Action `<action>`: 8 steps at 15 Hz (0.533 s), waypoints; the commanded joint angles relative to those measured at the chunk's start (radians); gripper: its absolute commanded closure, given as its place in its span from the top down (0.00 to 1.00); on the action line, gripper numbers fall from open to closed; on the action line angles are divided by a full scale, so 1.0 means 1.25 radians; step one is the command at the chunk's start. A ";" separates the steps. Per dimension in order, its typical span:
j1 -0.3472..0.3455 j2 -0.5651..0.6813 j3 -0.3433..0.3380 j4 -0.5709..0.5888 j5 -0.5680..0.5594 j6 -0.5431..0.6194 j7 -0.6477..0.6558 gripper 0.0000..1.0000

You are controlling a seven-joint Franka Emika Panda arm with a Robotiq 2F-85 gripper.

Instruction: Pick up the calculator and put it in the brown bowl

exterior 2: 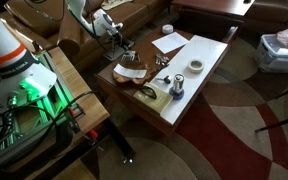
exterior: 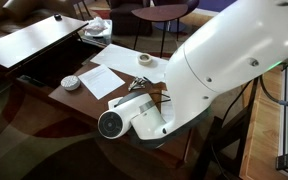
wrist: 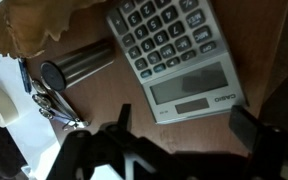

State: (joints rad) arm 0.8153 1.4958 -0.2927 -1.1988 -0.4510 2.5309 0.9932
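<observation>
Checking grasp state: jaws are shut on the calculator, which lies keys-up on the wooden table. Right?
No: the jaws stand open and hold nothing, as the wrist view shows. The calculator does lie keys-up on the wooden table.

Calculator (wrist: 174, 55) partly beyond top edge

1. Your gripper (exterior 2: 112, 30) hangs over the wooden table.
2. The brown bowl (exterior 2: 129, 72) sits on the table, near your gripper.
3. White paper sheets (exterior 2: 170, 42) lie further along the tabletop.
</observation>
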 commanded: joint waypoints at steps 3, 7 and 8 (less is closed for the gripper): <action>-0.011 0.000 0.044 -0.009 0.015 0.029 -0.018 1.00; -0.003 -0.001 0.039 -0.002 0.033 0.028 0.007 1.00; -0.004 -0.002 0.041 0.000 0.040 0.020 0.010 1.00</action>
State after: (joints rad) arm 0.8141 1.4938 -0.2443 -1.2014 -0.4311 2.5538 0.9933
